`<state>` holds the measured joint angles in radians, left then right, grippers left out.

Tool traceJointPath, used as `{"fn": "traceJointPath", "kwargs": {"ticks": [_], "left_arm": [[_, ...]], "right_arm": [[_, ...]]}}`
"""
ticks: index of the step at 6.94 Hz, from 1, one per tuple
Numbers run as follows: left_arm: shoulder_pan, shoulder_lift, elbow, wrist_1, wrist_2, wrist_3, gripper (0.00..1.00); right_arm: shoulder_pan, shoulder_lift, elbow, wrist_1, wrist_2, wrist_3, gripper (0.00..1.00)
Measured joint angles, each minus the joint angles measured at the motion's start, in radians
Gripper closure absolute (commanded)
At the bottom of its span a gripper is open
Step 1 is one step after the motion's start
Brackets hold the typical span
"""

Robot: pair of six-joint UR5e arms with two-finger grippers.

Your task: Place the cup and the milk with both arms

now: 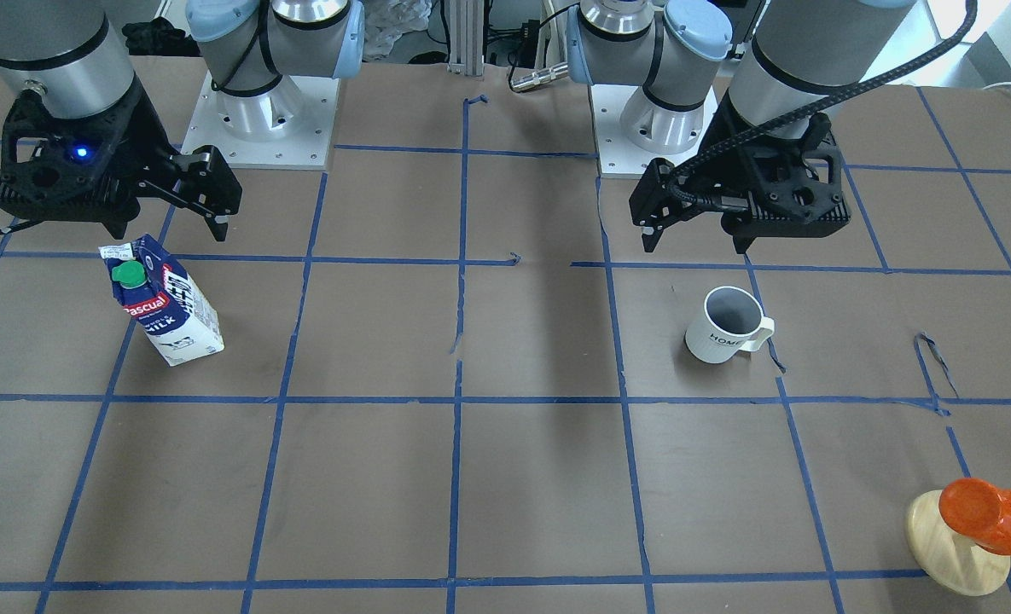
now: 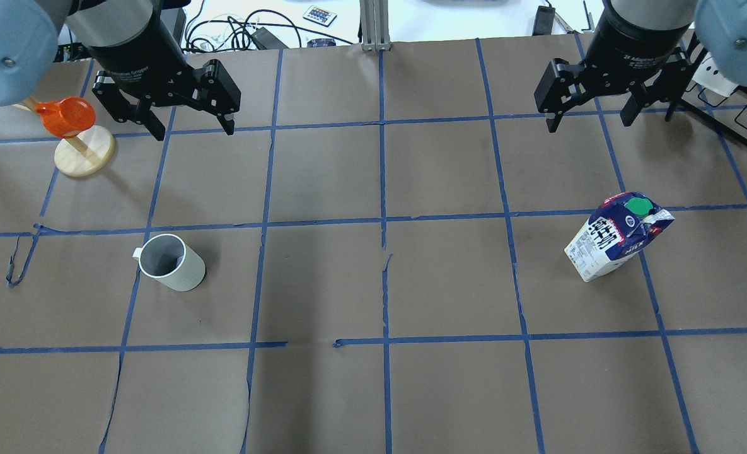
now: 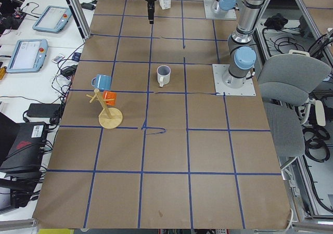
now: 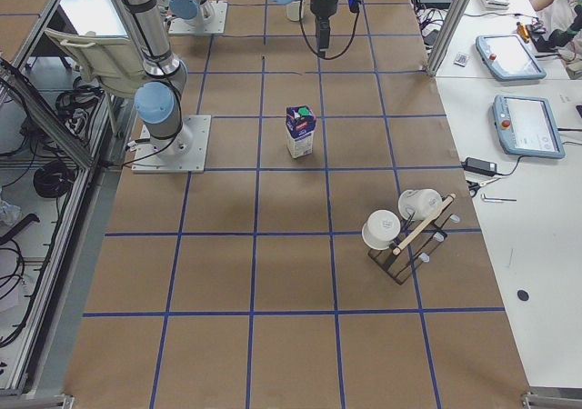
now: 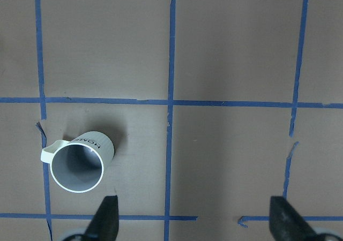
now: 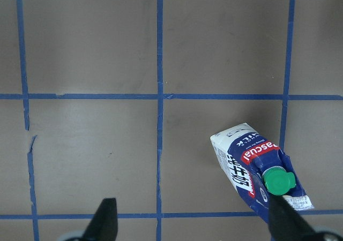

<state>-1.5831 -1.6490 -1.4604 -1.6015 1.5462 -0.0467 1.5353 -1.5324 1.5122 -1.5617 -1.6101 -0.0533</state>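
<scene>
Standing apart: one cup [image 1: 724,327], one milk [image 1: 166,303]

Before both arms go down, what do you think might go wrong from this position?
1. The milk lines up with one finger of the open right gripper, not with the gap, so a straight descent could topple it.
2. The cup is likewise off-centre, by one finger of the open left gripper, which might strike its rim.
3. The orange cup hangs on the wooden stand, well away from the left gripper.
</scene>
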Motion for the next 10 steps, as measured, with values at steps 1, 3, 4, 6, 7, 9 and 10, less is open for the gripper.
{"fn": "traceJointPath", "kwargs": {"ticks": [1,3,4,6,7,9,10], "left_arm": [[0.0,0.0,0.0,0.0,0.0,0.0,0.0],[0.002,0.0,0.0,0.0,0.0,-0.001,0.0],[0.003,0.0,0.0,0.0,0.0,-0.001,0.0],[0.003,0.0,0.0,0.0,0.0,-0.001,0.0],[0.003,0.0,0.0,0.0,0.0,-0.001,0.0],[0.003,0.0,0.0,0.0,0.0,-0.001,0.0],[0.003,0.0,0.0,0.0,0.0,-0.001,0.0]], "right_arm": [[0.0,0.0,-0.001,-0.004,0.0,0.005,0.0],[-0.001,0.0,-0.001,-0.011,0.004,0.02,0.0],[0.0,0.001,-0.001,-0.013,0.01,0.026,0.0],[0.0,0.0,-0.001,-0.011,0.004,0.03,0.0],[0.0,-0.001,-0.001,-0.006,0.002,0.03,0.0],[-0.004,0.011,-0.003,-0.025,0.019,0.029,0.0],[-0.004,0.029,-0.003,-0.055,0.036,0.029,0.0]]}}
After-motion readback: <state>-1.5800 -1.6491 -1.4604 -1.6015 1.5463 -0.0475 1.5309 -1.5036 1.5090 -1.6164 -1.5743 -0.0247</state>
